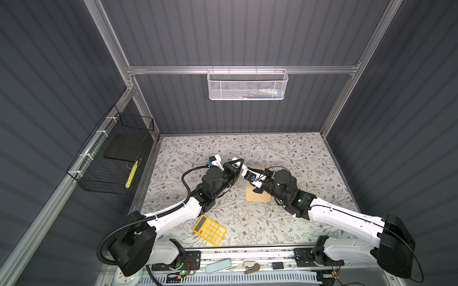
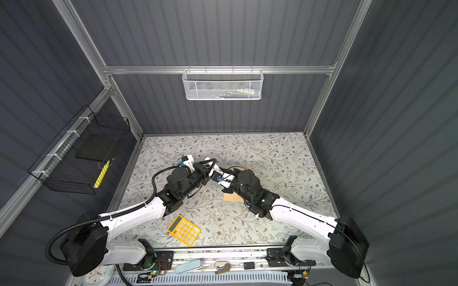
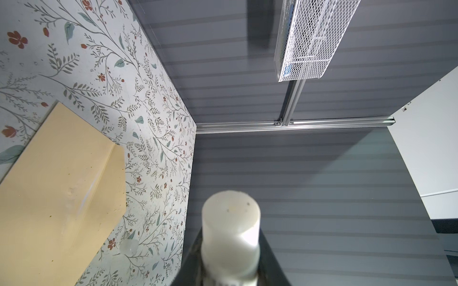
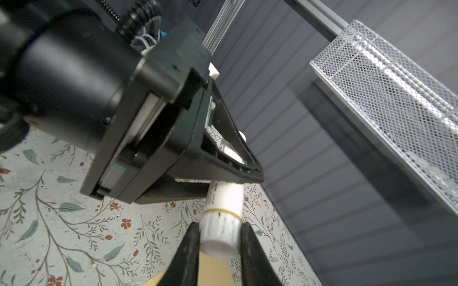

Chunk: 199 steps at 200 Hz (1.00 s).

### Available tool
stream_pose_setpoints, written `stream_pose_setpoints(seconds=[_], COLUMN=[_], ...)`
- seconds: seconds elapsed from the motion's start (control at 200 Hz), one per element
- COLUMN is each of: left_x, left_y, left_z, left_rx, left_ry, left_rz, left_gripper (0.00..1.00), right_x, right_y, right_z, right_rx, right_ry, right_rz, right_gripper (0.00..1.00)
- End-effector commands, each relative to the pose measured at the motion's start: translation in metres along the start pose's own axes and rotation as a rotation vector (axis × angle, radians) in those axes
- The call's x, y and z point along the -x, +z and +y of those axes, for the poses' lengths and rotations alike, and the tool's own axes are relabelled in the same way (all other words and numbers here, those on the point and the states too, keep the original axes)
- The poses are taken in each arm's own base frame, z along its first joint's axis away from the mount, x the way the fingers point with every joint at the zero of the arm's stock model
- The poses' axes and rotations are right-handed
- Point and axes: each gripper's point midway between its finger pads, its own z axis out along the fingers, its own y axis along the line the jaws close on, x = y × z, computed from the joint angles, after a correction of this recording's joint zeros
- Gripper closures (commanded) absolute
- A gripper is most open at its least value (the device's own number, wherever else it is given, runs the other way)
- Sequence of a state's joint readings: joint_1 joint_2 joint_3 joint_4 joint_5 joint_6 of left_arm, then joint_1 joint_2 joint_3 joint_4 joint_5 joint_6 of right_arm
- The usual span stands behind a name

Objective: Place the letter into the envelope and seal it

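Two baskets hung on the walls: a black wire basket (image 1: 99, 183) held a dark slab (image 1: 122, 148) and a yellow item (image 1: 131, 174), a white mesh basket (image 1: 223, 86) blurred small items (image 1: 267, 93). Beneath the right arm (image 1: 334, 218) the envelope (image 1: 257, 196) lay flat on the worktop (image 1: 297, 161). Fingers of the left gripper (image 3: 230, 247) and right gripper (image 4: 220, 226) both clamped one white tube (image 4: 223, 198).

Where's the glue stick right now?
In both top views the glue stick is mid-table, gripped between the left end effector and the right end effector, by the envelope's far-left corner.
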<state>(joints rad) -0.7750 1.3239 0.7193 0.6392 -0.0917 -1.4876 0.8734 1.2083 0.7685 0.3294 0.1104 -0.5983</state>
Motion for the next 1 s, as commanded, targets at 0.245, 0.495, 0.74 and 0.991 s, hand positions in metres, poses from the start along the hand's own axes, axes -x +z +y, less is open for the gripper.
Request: stream_pose_setpoints(seconds=[0.245,0.495,0.74,0.991], left_x=[-0.007,-0.005,-0.001,0.001], left_y=[-0.002,-0.005,-0.009,-0.009], left_z=[-0.038,-0.040,-0.047,-0.053], left_rx=[-0.141,-0.170,-0.213,-0.255], left_ry=[0.009,0.010,0.017,0.028], left_rz=[0.031,0.017,-0.003,-0.022], left_gripper=[1.00,1.00,1.00,1.00], right_x=[0.014,0.031,0.043,0.042], right_y=[0.003,-0.001,-0.004,0.003], right_z=[-0.002,-0.014,-0.031,-0.046], right_rx=[0.060,0.124,0.201,0.254], right_ry=[0.360,0.637,0.954,1.324], right_rz=[0.015,-0.046,-0.100,-0.107], right_gripper=[0.87,0.86,0.86,0.84])
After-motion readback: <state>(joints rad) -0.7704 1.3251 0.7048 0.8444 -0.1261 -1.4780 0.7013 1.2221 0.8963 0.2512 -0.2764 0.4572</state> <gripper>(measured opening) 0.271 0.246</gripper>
